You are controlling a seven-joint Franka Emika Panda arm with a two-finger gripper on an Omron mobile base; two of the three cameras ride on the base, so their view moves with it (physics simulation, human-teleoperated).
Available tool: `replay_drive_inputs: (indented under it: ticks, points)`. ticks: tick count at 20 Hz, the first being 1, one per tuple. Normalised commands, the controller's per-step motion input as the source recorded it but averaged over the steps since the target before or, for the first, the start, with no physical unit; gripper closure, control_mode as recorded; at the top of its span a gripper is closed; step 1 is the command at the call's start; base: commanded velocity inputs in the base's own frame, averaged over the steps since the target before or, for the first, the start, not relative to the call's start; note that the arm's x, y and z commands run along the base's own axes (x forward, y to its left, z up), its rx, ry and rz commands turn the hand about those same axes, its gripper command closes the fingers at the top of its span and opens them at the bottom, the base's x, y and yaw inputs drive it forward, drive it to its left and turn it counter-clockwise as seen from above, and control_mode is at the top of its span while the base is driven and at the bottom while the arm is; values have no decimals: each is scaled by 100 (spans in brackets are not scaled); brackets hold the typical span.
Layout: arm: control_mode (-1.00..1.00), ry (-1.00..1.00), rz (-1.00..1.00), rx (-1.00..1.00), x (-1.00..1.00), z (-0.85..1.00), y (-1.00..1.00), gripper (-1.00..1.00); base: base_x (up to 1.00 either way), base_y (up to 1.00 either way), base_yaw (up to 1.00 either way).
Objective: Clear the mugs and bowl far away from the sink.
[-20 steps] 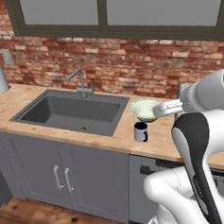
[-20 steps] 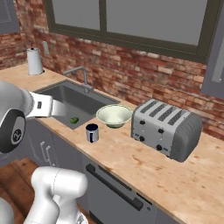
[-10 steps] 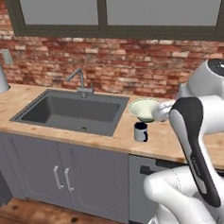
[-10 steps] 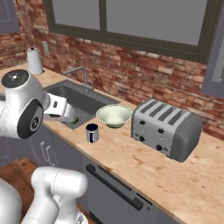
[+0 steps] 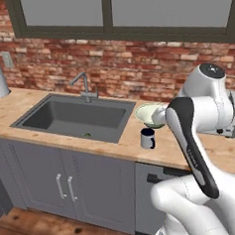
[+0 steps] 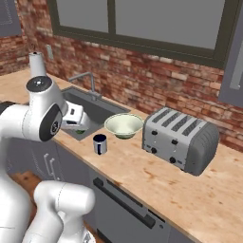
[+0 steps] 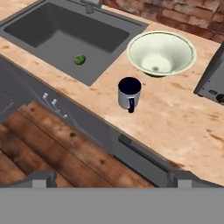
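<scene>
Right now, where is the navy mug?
The navy mug stands upright on the wooden counter, near its front edge, between the sink and the bowl, touching neither.

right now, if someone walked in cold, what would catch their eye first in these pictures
Probably the wide pale cream-green bowl on the wooden counter just right of the dark grey sink, with a small navy-lined mug standing apart in front of it near the counter edge. Next, the silver four-slot toaster to the bowl's right, and a small green thing lying in the sink basin.
</scene>
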Motion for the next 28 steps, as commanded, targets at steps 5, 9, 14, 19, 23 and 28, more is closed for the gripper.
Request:
replay_drive_inputs:
  ticks: [5, 9, 14, 19, 23, 28]
  points:
    - [-100, 2, 0, -2, 40, -41, -5, -100, 0, 0, 0]
    - [-100, 10, 0, 0, 33, -40, -11, -100, 0, 0, 0]
    - [-100, 11, 0, 0, 25, -40, -16, -100, 0, 0, 0]
    - [-100, 8, 0, -1, 26, -18, -2, -100, 0, 0, 0]
    - [-100, 4, 0, -4, 18, -7, 0, -100, 0, 0, 0]
    - [-100, 4, 0, -5, 15, -16, -1, -100, 0, 0, 0]
